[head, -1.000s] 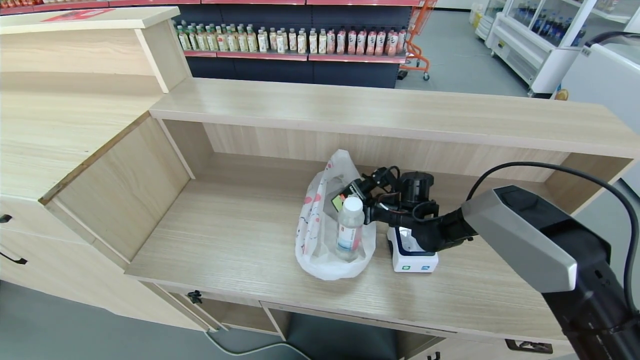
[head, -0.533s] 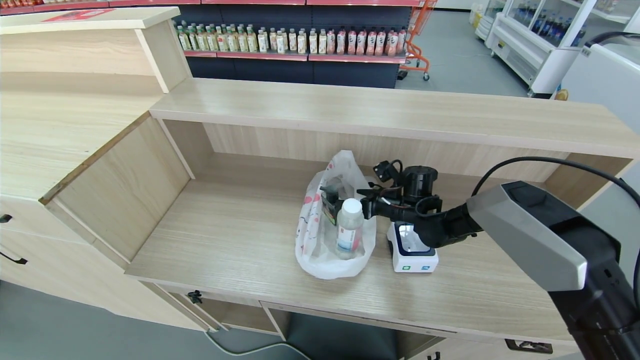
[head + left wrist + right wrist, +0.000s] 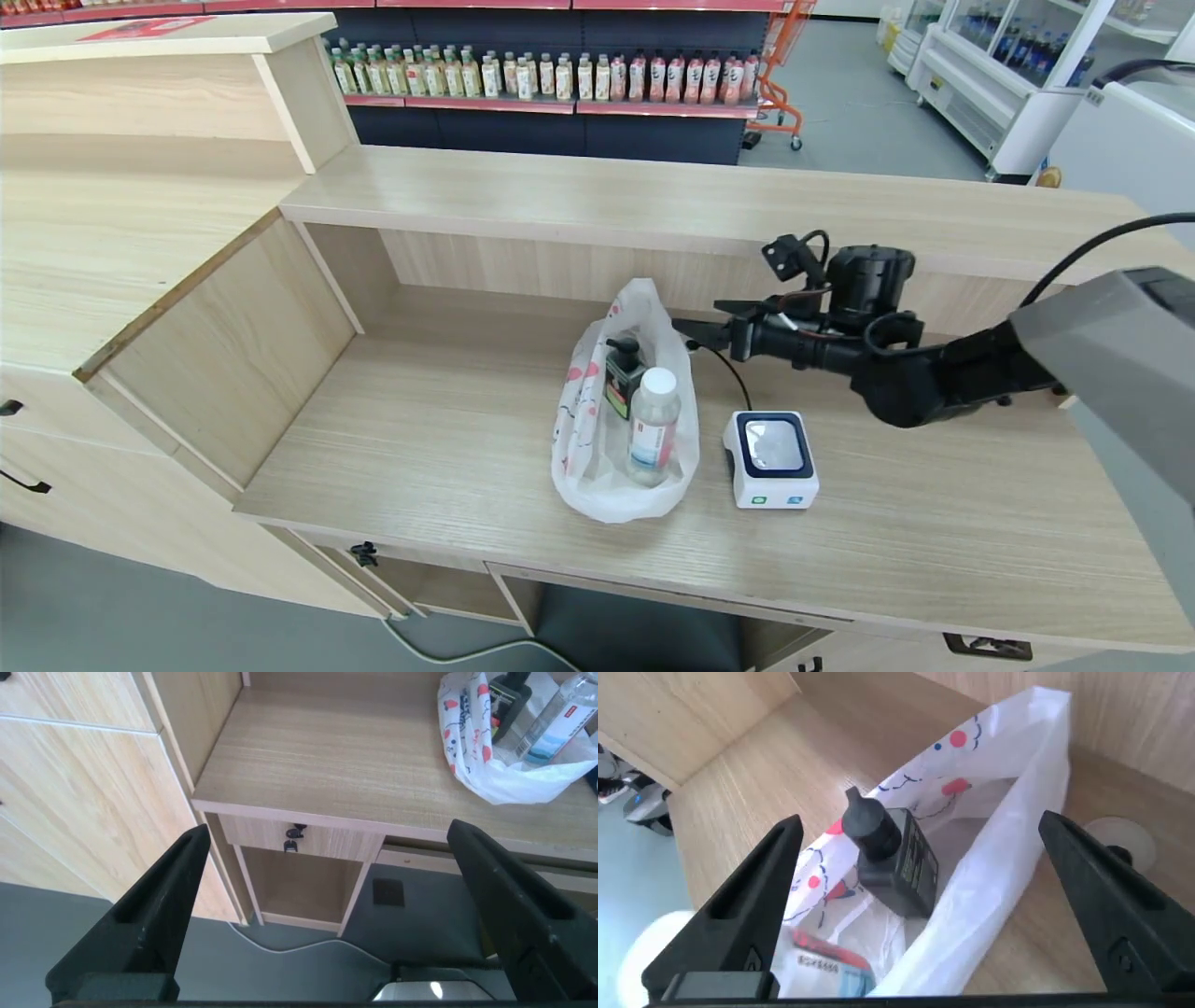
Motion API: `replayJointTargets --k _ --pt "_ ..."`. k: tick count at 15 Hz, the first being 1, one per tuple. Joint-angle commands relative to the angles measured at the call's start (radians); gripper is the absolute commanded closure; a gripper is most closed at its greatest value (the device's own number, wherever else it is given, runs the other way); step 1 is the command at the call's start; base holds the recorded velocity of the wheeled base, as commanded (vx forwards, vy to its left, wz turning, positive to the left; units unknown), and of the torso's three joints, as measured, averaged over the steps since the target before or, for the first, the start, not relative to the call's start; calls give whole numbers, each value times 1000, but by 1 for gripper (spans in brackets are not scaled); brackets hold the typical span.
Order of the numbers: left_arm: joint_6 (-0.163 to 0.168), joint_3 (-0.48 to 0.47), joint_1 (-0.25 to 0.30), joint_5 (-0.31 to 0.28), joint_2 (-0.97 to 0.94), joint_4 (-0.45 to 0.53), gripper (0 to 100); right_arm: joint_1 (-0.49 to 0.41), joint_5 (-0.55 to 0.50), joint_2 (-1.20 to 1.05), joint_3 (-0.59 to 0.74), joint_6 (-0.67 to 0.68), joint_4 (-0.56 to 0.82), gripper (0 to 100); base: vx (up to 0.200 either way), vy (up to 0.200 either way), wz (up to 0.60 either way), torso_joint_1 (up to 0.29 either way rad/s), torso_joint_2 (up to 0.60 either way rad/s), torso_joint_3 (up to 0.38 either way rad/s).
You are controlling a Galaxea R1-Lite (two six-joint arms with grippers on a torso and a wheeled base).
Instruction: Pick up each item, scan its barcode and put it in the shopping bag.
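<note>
Right gripper (image 3: 702,322) hangs with its fingers spread and nothing between them, above the counter (image 3: 448,439) and just behind and to the right of the shopping bag (image 3: 579,439), apart from its plastic. The left gripper (image 3: 327,835) is also spread and empty, beside the counter's front edge. Two items stand inside the open bag, touching: a dark pump bottle (image 3: 621,378) at the back and a clear bottle (image 3: 653,425) with a white cap in front of it. Both are roughly upright, long axes near vertical, pump head and cap pointing up; the pump's spout seems turned toward the robot's left. The scanner (image 3: 770,457) sits on the counter just right of the bag, its window facing up. I judge the bagging step for the pump bottle done. The next move calls for carrying the spread right gripper away without catching the bag's raised handle, then drawing back, as no item is left on the counter to scan.
</note>
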Motion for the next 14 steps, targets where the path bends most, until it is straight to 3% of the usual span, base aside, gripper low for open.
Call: replayJointTargets --k 1,3,5,10,12,14 --pt "0 0 1 0 0 0 0 -62 -9 -335 254 -5 10 0 0 0 0 0 0 0" --pt "0 0 1 0 1 0 0 -118 -17 -640 487 -57 117 0 0 0 0 0 0 0" --pt "0 0 1 0 0 0 0 -164 -146 -958 721 -140 231 0 0 0 0 0 0 0" --pt "0 0 1 0 1 0 0 -307 -254 -1528 1178 -191 323 0 0 0 0 0 0 0" --pt "0 0 1 0 0 0 0 -275 -389 -1706 1291 -171 413 0 0 0 0 0 0 0" --pt "0 0 -1 0 0 0 0 -247 -442 -1907 1386 -149 482 0 0 0 0 0 0 0"
